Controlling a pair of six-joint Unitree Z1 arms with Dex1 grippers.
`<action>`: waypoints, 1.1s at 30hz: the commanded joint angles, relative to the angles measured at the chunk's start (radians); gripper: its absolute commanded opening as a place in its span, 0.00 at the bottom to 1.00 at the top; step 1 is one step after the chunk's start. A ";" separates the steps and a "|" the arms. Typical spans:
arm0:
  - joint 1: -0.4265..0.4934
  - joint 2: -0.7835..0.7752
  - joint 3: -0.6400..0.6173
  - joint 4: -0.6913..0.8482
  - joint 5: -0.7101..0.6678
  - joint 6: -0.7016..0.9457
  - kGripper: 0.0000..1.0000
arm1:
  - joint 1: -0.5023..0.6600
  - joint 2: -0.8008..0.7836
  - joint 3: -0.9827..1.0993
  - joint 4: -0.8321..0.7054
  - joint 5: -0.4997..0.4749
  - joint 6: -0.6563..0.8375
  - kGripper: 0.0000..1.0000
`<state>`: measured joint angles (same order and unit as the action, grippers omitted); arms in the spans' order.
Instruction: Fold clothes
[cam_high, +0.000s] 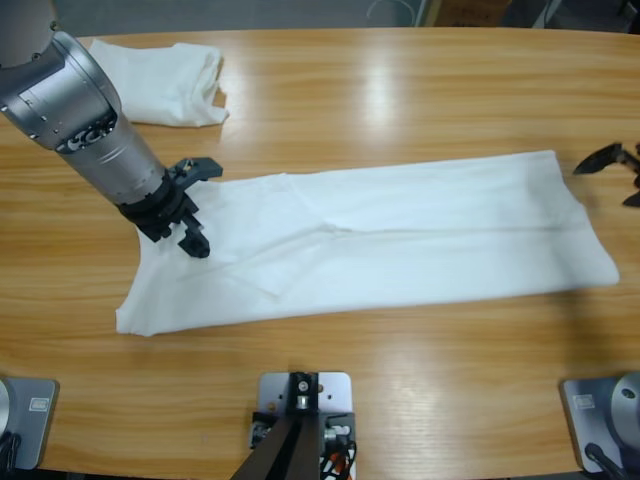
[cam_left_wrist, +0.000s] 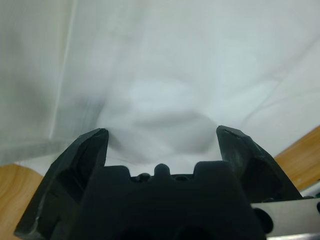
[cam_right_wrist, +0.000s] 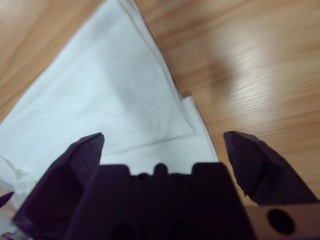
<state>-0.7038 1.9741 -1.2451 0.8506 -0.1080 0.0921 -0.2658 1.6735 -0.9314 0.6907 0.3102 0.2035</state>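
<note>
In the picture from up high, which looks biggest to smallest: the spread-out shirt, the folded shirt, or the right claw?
1. Spread-out shirt
2. Folded shirt
3. Right claw, partly cut off at the edge, so its full size is unsure.

text: none legible | labels: none legible | numbers, signs: none legible in any view

Overhead glare on table (cam_high: 400, 90) (wrist views soft)

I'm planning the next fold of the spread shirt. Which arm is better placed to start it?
Probably the left. Its claw is open right over the shirt at its left end, cloth filling its wrist view. The right claw, also open, sits off the cloth past its far right edge.
</note>
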 joint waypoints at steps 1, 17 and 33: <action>-0.003 -0.031 -0.012 0.030 -0.009 -0.001 0.83 | -0.124 0.070 0.118 -0.114 0.082 0.009 1.00; 0.001 -0.032 -0.012 0.048 -0.009 -0.009 0.83 | -0.194 0.260 0.103 -0.113 0.238 -0.034 0.90; 0.060 -0.026 -0.046 0.048 -0.015 -0.029 0.83 | -0.124 0.350 0.096 -0.041 0.314 -0.089 0.57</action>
<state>-0.6541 1.9444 -1.2922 0.8878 -0.1080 0.0761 -0.4450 1.8897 -0.8690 0.6288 0.5857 0.1408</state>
